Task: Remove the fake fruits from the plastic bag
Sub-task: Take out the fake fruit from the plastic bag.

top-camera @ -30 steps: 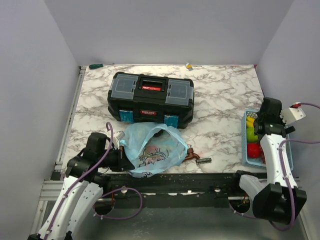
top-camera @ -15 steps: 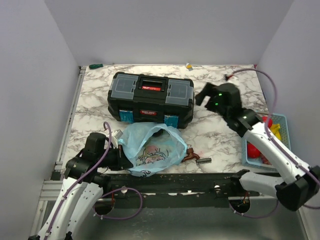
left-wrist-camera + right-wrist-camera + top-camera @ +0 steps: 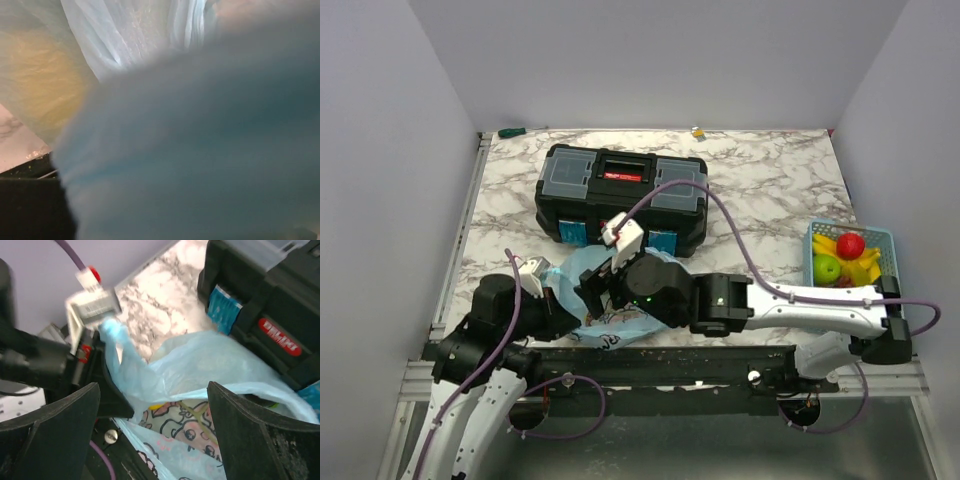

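The light-blue plastic bag (image 3: 582, 268) lies at the table's near edge, in front of the toolbox, mostly under my right arm. In the right wrist view its cartoon print (image 3: 200, 427) faces up and a bit of yellow fruit (image 3: 156, 406) shows in the opening. My left gripper (image 3: 563, 300) is at the bag's left edge, shut on a pulled-up handle (image 3: 114, 335). The left wrist view shows mostly blurred blue plastic (image 3: 200, 150), its fingers hidden. My right gripper (image 3: 155, 440) hangs open and empty just above the bag's mouth.
A black toolbox (image 3: 620, 195) stands behind the bag. A light-blue mesh basket (image 3: 817, 234) at the right edge holds a banana, a red apple (image 3: 850, 245) and a green apple (image 3: 827, 268). My right arm (image 3: 790, 300) stretches across the front of the table.
My right arm has swung from the basket at the right across the table to above the bag. My left gripper has stayed at the bag's left edge.
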Robot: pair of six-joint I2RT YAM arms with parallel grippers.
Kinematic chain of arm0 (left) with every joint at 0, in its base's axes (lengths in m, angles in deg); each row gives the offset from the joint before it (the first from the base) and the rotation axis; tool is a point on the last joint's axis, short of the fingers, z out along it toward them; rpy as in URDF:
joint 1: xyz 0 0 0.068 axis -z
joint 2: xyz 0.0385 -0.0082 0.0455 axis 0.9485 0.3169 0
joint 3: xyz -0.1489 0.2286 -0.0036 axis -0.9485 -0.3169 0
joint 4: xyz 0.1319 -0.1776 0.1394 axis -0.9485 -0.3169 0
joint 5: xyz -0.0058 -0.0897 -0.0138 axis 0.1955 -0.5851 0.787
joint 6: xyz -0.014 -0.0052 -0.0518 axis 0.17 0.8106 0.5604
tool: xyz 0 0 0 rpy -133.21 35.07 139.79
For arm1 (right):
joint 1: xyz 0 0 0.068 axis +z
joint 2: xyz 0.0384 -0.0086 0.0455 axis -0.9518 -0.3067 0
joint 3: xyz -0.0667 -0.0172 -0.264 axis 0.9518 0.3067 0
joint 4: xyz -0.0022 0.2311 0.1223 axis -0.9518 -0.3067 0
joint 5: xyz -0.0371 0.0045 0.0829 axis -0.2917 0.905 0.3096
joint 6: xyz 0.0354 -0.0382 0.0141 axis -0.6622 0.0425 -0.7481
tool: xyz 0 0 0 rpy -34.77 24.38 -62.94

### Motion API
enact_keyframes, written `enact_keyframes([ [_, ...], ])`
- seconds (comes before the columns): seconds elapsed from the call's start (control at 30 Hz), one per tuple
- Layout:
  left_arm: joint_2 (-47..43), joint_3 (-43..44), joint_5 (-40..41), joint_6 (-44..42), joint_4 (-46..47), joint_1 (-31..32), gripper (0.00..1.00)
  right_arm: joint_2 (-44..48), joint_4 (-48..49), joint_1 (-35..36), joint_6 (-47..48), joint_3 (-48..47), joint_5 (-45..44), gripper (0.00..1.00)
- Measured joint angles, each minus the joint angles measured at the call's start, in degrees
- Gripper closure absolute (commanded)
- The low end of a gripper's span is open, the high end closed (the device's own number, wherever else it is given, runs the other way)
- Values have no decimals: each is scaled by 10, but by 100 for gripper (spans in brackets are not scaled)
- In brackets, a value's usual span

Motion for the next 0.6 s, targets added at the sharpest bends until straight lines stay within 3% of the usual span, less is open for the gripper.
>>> enact_keyframes([
  [0.17,-46,14,33,25,-6,0,100,-40,43,10,-5,66,2,44],
  [0.37,-103,15,64,55,-41,0,100,-82,103,6,-16,176,9,46],
  [0.6,-116,18,92,56,-89,0,100,-189,182,6,1,179,31,43],
])
